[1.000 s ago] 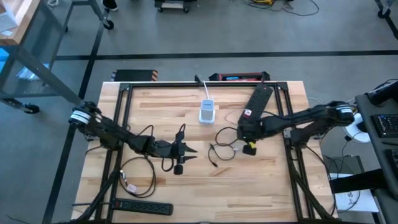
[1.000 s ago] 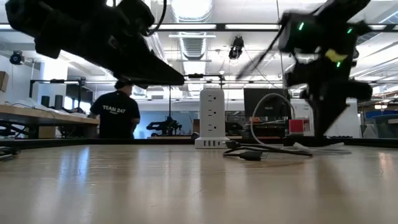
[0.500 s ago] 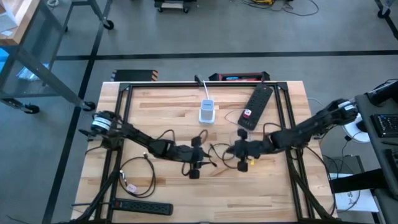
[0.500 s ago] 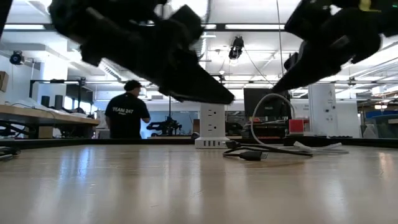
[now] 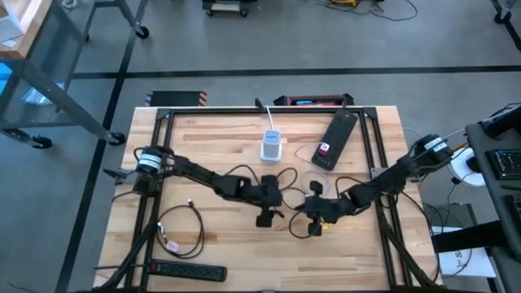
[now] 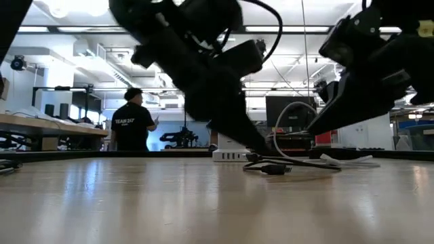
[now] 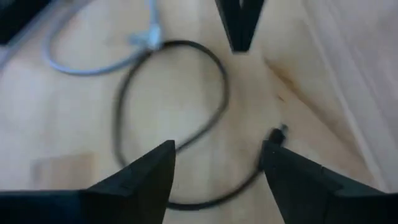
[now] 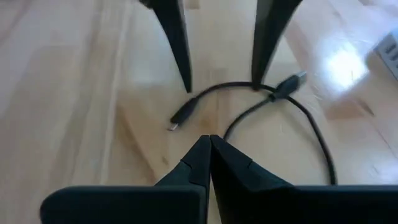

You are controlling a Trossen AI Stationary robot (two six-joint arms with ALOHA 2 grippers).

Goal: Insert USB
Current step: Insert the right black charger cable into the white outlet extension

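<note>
Two grippers over the black USB cable (image 5: 286, 198) mid-table — left gripper (image 7: 214, 158) spread wide, right gripper (image 8: 209, 144) pinched closed, empty.

Black cable (image 5: 286, 198) boxed in by left tool (image 5: 281, 203) and right tool (image 5: 303, 208); white charger (image 5: 271, 146) behind; surface (image 5: 244, 252) nearer than cable open.

I see a black cable (image 8: 261, 102) looped on the pale wood-grain surface (image 5: 212, 142), a white charging tower (image 5: 270, 146), and dark fingers (image 7: 137, 177).
</note>
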